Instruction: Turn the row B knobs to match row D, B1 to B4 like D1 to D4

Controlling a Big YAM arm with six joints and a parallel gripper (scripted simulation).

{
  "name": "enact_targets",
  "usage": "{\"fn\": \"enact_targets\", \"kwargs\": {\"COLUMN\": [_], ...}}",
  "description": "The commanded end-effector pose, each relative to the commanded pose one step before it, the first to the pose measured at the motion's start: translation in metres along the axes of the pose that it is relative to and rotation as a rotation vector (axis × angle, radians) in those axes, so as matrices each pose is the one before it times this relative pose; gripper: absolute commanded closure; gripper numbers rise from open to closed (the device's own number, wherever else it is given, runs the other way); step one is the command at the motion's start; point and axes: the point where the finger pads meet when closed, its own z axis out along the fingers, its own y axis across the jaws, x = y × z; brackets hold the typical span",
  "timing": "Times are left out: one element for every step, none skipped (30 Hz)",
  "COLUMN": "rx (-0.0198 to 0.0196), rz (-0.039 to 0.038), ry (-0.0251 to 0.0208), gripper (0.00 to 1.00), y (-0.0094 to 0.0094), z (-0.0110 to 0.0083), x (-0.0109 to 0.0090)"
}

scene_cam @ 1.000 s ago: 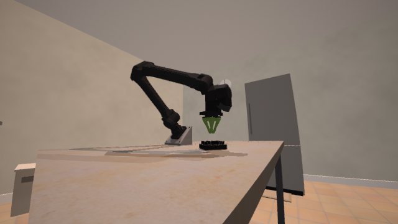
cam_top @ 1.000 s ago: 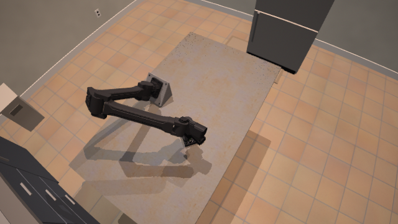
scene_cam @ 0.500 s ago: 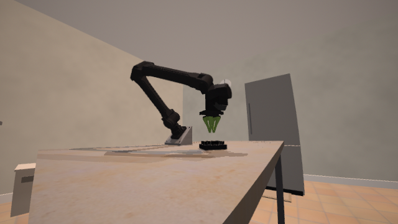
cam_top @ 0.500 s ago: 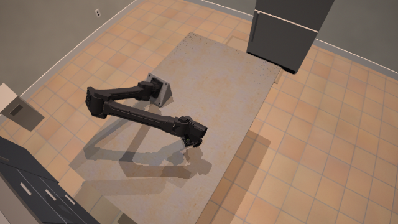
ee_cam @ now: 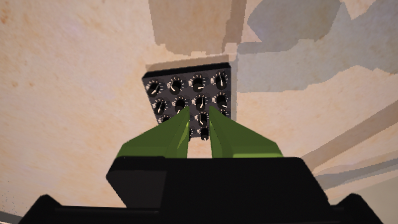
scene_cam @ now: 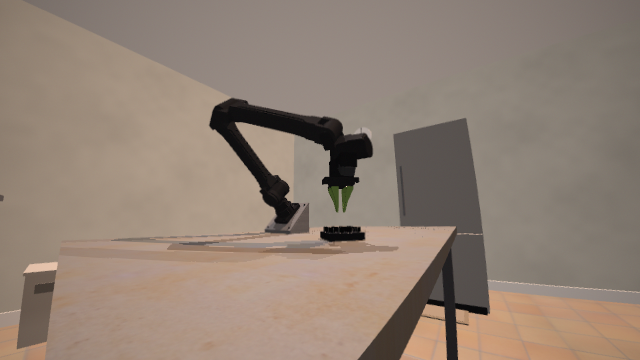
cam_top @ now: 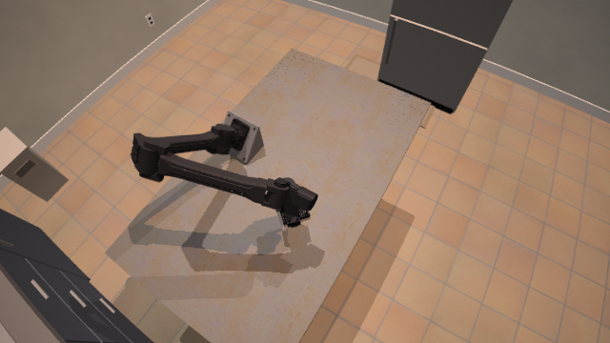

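Gripper (cam_top: 296,224) (scene_cam: 340,211) (ee_cam: 199,112), top view: fingers unclear, box concealed. Exterior: tips slightly spread, pinching nothing, above knob box (cam_top: 283,218) (scene_cam: 343,237) (ee_cam: 186,70) on table (cam_top: 334,119) (scene_cam: 200,300) (ee_cam: 75,165). Wrist: knobs small, probably stiff, slick; box likely light; best grip, opposite sides of knob's rim.

Top high, ext. low, wrist close-up

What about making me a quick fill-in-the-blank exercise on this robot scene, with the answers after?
1. The gripper hangs ____ the knob box, not touching it.
2. The gripper's two fingers are coloured ____.
3. The knob box stands on the ____.
4. The line on each knob is ____.

Missing words: above; green; table; white.
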Motion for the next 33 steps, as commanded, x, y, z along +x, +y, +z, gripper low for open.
{"fn": "enact_targets", "kwargs": {"rx": [-0.04793, 0.00002, 0.00001, 0.00001, 0.00000, 0.00000, 0.00000, 0.00000, 0.00001, -0.00069, -0.00175, -0.00026, 0.00000, 0.00000, 0.00000, 0.00000, 0.00000, 0.00000, 0.00000, 0.00000, 0.00000, 0.00000, 0.00000, 0.00000, 0.00000, 0.00001, 0.00000, 0.00000, 0.00000, 0.00000, 0.00000, 0.00000, 0.00000], "rz": [0.14751, 0.01419, 0.00921, 0.00510, 0.00209, 0.00041, 0.00000, 0.00000, 0.00002, 0.00085, 0.00216, 0.00032, 0.00000, 0.00000, 0.00000, 0.00000, 0.00000, 0.00000, 0.00000, 0.00000, -0.00111, -0.00132, -0.00019, 0.00000, 0.00000, 0.00000, 0.00000, 0.00000, 0.00000, 0.00000, 0.00000, 0.00000, 0.00000], "ry": [-0.04399, 0.00000, 0.00001, 0.00000, 0.00000, 0.00000, 0.00000, 0.00000, 0.00000, -0.00044, -0.00112, -0.00017, 0.00000, 0.00000, 0.00000, 0.00000, 0.00000, 0.00000, 0.00000, 0.00000, 0.00000, 0.00000, 0.00000, 0.00000, 0.00000, 0.00000, 0.00000, 0.00000, 0.00000, 0.00000, 0.00000, 0.00000, 0.00000], "gripper": [0.81, 0.81, 0.81, 0.81, 0.81, 0.81, 0.81, 0.81, 0.81, 0.81, 0.81, 0.81, 0.81, 0.81, 0.81, 0.81, 0.81, 0.81, 0.81, 0.81, 0.81, 0.81, 0.81, 0.81, 0.81, 0.81, 0.81, 0.81, 0.81, 0.81, 0.81, 0.81, 0.81], "y": [0.00602, 0.00000, 0.00000, 0.00000, 0.00000, 0.00000, 0.00000, 0.00000, 0.00000, 0.00019, 0.00049, 0.00007, 0.00000, 0.00000, 0.00000, 0.00000, 0.00000, 0.00000, 0.00000, 0.00000, 0.00000, 0.00000, 0.00000, 0.00000, 0.00000, 0.00000, 0.00000, 0.00000, 0.00000, 0.00000, 0.00000, 0.00000, 0.00000], "z": [-0.02990, -0.00015, -0.00010, -0.00005, -0.00002, 0.00000, 0.00000, 0.00000, 0.00000, 0.00000, 0.00000, 0.00000, 0.00000, 0.00000, 0.00000, 0.00000, 0.00000, 0.00000, 0.00000, 0.00000, 0.00000, 0.00000, 0.00000, 0.00000, 0.00000, 0.00000, 0.00000, 0.00000, 0.00000, 0.00000, 0.00000, 0.00000, 0.00000], "x": [-0.02050, 0.00000, 0.00000, 0.00000, 0.00000, 0.00000, 0.00000, 0.00000, 0.00000, -0.00012, -0.00031, -0.00005, 0.00000, 0.00000, 0.00000, 0.00000, 0.00000, 0.00000, 0.00000, 0.00000, 0.00000, 0.00000, 0.00000, 0.00000, 0.00000, 0.00000, 0.00000, 0.00000, 0.00000, 0.00000, 0.00000, 0.00000, 0.00000]}}
